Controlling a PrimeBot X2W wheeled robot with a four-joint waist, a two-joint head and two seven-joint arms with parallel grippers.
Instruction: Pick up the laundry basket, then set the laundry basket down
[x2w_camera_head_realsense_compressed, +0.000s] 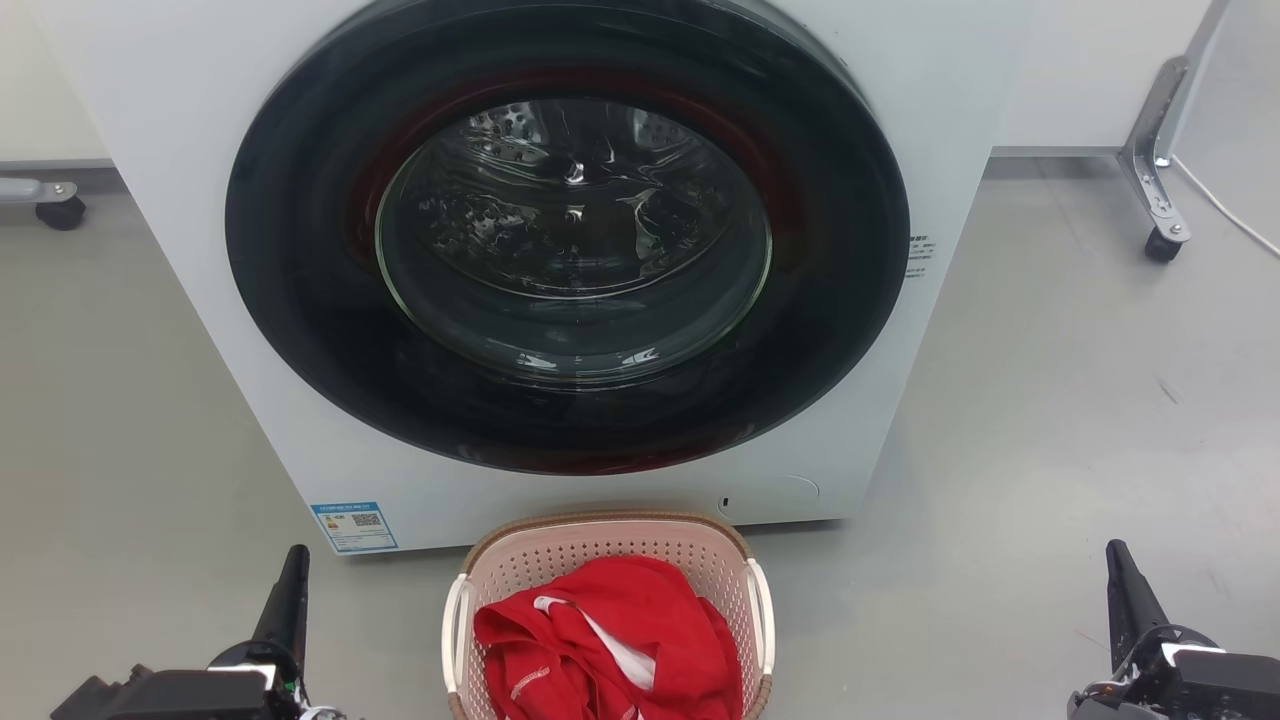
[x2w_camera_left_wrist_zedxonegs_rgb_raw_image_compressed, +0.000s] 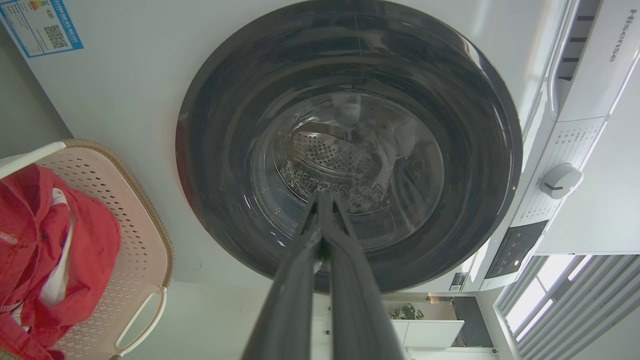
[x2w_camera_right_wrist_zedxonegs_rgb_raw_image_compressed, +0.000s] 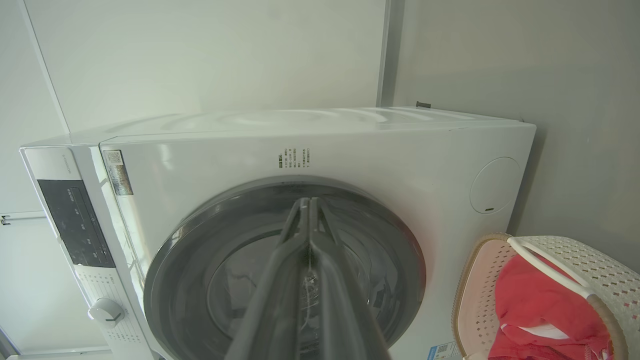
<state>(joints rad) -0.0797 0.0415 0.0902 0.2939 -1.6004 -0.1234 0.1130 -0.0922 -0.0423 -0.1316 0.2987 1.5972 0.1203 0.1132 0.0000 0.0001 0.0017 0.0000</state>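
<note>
Laundry basket (x2w_camera_head_realsense_compressed: 600, 558) stands upright on the floor (x2w_camera_head_realsense_compressed: 1050, 450), on the near side of the washing machine (x2w_camera_head_realsense_compressed: 570, 250), just in front of its shut round door and roughly centred on it. Red garment (x2w_camera_head_realsense_compressed: 610, 640) heaped inside. White handles on the basket's left and right sides, both free.

Left claw (x2w_camera_head_realsense_compressed: 295, 575) sits low at the near left, right claw (x2w_camera_head_realsense_compressed: 1122, 575) low at the near right. The basket lies between them, well apart from each. Both claws point toward the machine. In the wrist views, each claw's two long fingers (x2w_camera_left_wrist_zedxonegs_rgb_raw_image_compressed: 300, 280) run together to a closed tip with nothing between them. Neither claw holds anything.

Step in hand: not settled. A basket on the floor with both claws clear and empty fits two stages alike: the approach ahead of a lift, or the stand-off after a set-down. Nothing on the basket tells them apart.

Judgement: if a lift remains, the fingers must part, and the side handles look the natural holds, one per claw, raised evenly to keep the load level. If the set-down is made, nothing further shows as needed.
</note>
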